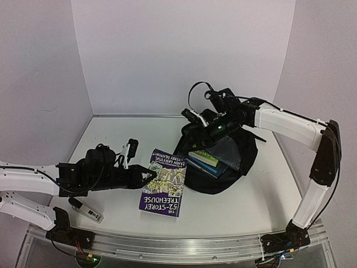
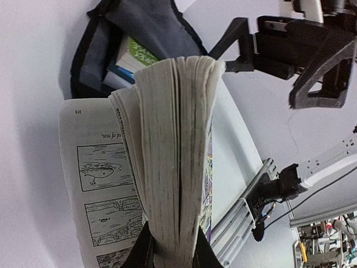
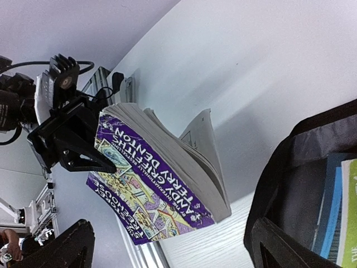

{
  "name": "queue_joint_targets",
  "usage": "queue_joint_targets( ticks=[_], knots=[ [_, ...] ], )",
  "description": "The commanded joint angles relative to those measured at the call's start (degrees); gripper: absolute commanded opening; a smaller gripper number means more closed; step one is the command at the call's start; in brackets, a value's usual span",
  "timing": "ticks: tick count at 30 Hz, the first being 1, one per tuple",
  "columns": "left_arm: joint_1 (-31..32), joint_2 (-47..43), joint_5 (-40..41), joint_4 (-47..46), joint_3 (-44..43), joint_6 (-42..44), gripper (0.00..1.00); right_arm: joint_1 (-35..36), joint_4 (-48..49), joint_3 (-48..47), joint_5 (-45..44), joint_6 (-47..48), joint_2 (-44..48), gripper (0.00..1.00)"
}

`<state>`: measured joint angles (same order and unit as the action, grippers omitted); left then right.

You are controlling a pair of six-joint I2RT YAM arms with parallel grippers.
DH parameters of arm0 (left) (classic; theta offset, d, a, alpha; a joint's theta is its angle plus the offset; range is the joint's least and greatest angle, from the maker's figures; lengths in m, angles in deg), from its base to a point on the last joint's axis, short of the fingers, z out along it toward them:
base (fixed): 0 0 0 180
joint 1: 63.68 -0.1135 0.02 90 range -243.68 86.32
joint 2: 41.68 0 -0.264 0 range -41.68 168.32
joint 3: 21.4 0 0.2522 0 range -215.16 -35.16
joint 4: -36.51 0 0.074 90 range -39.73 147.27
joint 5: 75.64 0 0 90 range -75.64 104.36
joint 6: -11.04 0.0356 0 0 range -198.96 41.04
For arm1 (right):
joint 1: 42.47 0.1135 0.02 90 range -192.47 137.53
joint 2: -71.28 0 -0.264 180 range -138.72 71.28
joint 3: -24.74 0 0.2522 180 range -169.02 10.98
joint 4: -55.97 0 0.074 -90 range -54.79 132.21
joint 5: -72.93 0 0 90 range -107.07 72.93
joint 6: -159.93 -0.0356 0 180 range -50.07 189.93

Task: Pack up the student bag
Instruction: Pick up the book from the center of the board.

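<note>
The student bag (image 1: 237, 159) is a black backpack lying at the right centre with its mouth open toward the left. A green book (image 1: 204, 157) and a blue book (image 1: 202, 166) lie inside it. My left gripper (image 1: 147, 177) is shut on a purple paperback (image 1: 163, 185), pinching its page edge (image 2: 173, 145) and holding it tilted just left of the bag's mouth; a loose page hangs below. My right gripper (image 1: 193, 128) is over the mouth's upper rim. Its fingers (image 3: 279, 248) are wide apart, one above the bag's rim (image 3: 312, 139).
A small black and white object (image 1: 87, 211) lies at the table's front left. A black camera is mounted on my left arm. The metal rail (image 1: 167, 245) runs along the front edge. Walls close in the back and both sides.
</note>
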<state>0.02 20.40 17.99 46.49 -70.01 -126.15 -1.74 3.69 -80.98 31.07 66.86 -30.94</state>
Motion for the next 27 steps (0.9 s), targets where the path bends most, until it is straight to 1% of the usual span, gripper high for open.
queue_joint_targets(
  ticks=[1, 5, 10, 14, 17, 22, 27],
  knots=[
    [0.09, -0.42, -7.68, -7.68, -5.58, 6.35, 0.00, 1.05, -0.72, 3.64, 4.93, -1.15, 3.63, 0.98],
    [0.11, 0.19, -11.61, -10.24, -6.69, 8.06, 0.00, 1.02, -0.86, 5.70, 6.13, -0.49, 5.21, 0.97],
    [0.11, 1.00, -12.85, -10.19, -8.53, 9.92, 0.00, 1.02, -0.86, 6.84, 7.72, -0.33, 6.87, 0.95],
    [0.10, 0.37, -12.19, -10.27, -8.62, 11.11, 0.00, 0.98, -0.97, 7.76, 7.45, -0.69, 7.78, 0.94],
    [0.09, -1.35, -10.14, -9.15, -8.30, 11.24, 0.00, -0.06, -0.76, 9.94, 5.95, -0.82, 9.53, 0.98],
    [0.12, -3.02, -7.96, -7.18, -8.38, 11.92, 0.00, -1.66, -0.63, 11.01, 5.50, -1.60, 12.22, 0.98],
    [0.11, -2.83, -8.16, -6.81, -8.85, 12.07, 0.00, -2.81, 0.62, 12.14, 8.64, -3.83, 12.89, 0.98]
  ],
)
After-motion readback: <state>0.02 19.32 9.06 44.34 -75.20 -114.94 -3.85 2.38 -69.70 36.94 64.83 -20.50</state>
